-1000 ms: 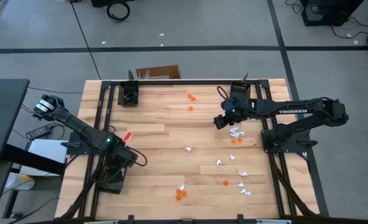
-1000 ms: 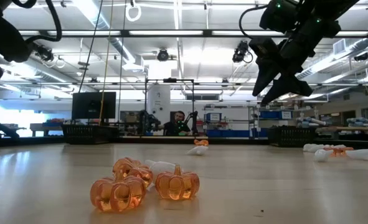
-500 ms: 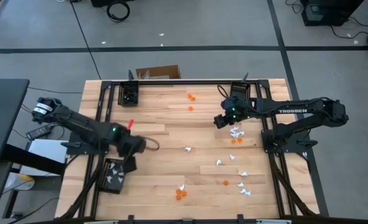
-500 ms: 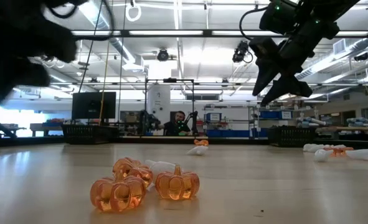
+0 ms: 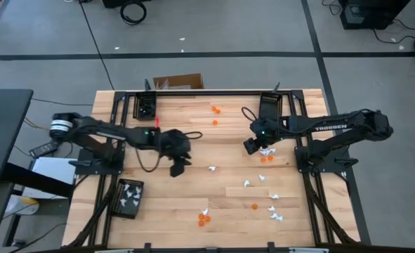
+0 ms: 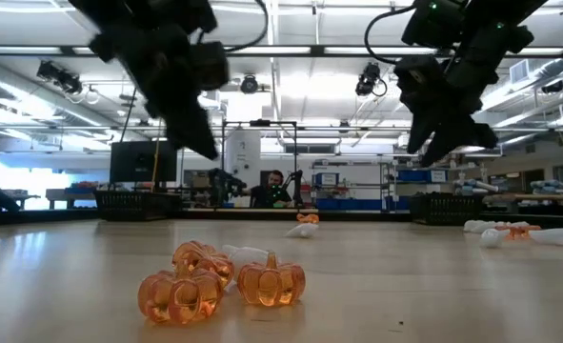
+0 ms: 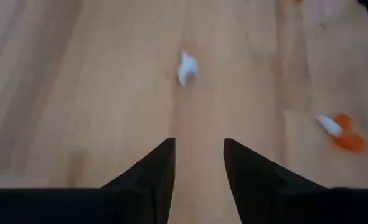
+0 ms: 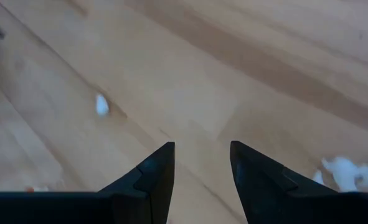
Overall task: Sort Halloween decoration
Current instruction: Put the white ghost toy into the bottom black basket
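The Halloween decoration lies scattered on the wooden table: white trinkets [image 5: 246,184], orange ones [image 5: 215,109], and orange pumpkins [image 6: 271,281] near the front edge. My left gripper [image 5: 176,169] hovers open over the table's middle. A white trinket [image 7: 185,67] lies on the wood just ahead of it [image 5: 211,168]. My right gripper [image 5: 251,147] hangs open above the table, beside a white cluster [image 5: 265,150]. That cluster shows at the right wrist view's edge [image 8: 345,171]. Nothing sits between either pair of fingers.
A black tray [image 5: 128,198] holding white trinkets stands at the near left. Two more black trays stand at the far edge, one at the left [image 5: 146,107] and one at the right [image 5: 270,104]. Bare wood stretches between the two grippers.
My left gripper has swung from above the near-left tray toward the table's middle, turning and tipping as it went; the tray with its white trinkets now shows uncovered. My right gripper has shifted slightly toward the near edge.
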### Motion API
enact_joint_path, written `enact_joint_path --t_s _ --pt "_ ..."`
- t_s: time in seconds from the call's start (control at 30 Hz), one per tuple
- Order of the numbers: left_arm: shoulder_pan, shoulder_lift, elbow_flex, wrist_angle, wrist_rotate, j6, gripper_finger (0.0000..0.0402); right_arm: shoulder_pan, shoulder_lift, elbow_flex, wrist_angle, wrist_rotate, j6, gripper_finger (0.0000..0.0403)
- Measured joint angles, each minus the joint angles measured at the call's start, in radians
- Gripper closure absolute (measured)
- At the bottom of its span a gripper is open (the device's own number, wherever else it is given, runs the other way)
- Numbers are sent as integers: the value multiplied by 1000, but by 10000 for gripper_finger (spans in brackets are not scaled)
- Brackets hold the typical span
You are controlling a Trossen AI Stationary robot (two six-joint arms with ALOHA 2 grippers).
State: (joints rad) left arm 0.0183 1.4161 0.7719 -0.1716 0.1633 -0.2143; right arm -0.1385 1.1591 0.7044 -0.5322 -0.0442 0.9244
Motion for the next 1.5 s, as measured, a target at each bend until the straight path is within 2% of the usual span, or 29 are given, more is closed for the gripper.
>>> enact_joint_path --t_s 0.2,0.27,0.43,0.63,1.27,1.5 --pt "2 190 2 404 -4 155 258 72 0 0 -63 35 25 240" --pt "2 245 25 471 -3 189 258 91 0 0 -79 53 38 240" --pt "0 367 94 474 -3 276 257 124 0 0 -116 96 82 240" --pt "-5 476 133 479 -2 289 257 148 0 0 -141 95 122 240" --pt "-28 593 138 537 26 293 261 171 0 0 -156 69 215 241" --pt "-27 589 139 512 17 307 314 186 0 0 -149 73 251 241"
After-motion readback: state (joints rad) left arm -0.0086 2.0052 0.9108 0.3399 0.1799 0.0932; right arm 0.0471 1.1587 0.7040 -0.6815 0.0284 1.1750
